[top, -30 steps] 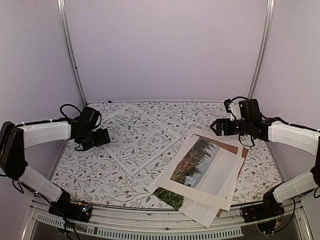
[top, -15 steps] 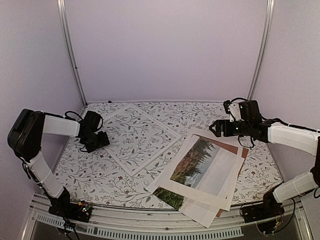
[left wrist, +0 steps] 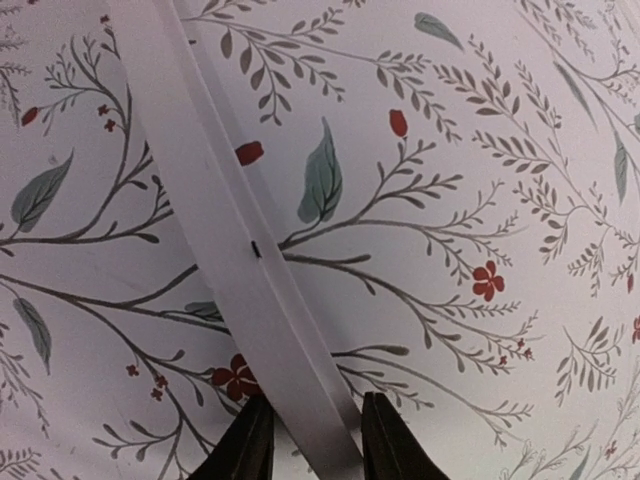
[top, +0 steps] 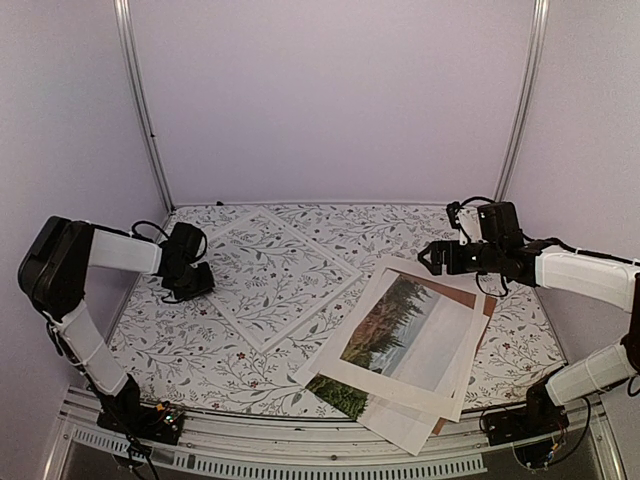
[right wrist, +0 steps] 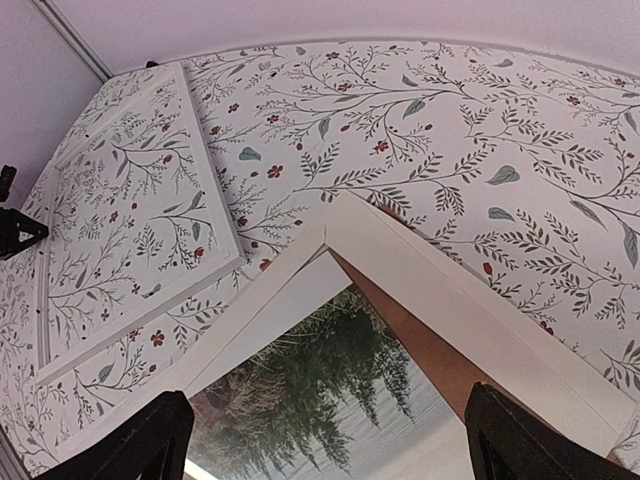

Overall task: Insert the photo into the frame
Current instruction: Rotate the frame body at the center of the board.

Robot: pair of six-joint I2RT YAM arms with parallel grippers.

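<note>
The frame (top: 302, 239), a narrow white border round a clear pane, lies flat at centre left on the floral table. My left gripper (top: 194, 283) is low at its left corner. In the left wrist view the frame's white border (left wrist: 220, 220) runs between my left gripper (left wrist: 312, 445) fingers, which touch both its edges. The photo (top: 385, 325), dark conifers under a pale sky, lies in a stack at the right. My right gripper (top: 433, 257) hovers open above the stack's far corner. The right wrist view shows the photo (right wrist: 330, 400) between wide-open jaws and the frame (right wrist: 215, 200) at left.
A white mat (top: 405, 415) and a brown backing board (top: 457, 293) lie in the same stack as the photo, near the table's front right edge. The mat's corner (right wrist: 345, 225) and the board (right wrist: 430, 340) show in the right wrist view. Metal uprights (top: 140, 100) stand at the back corners.
My left arm folded in with its elbow raised, and its gripper sank onto the frame's left corner. Its jaws closed from wide open onto the border. The right arm stayed still.
</note>
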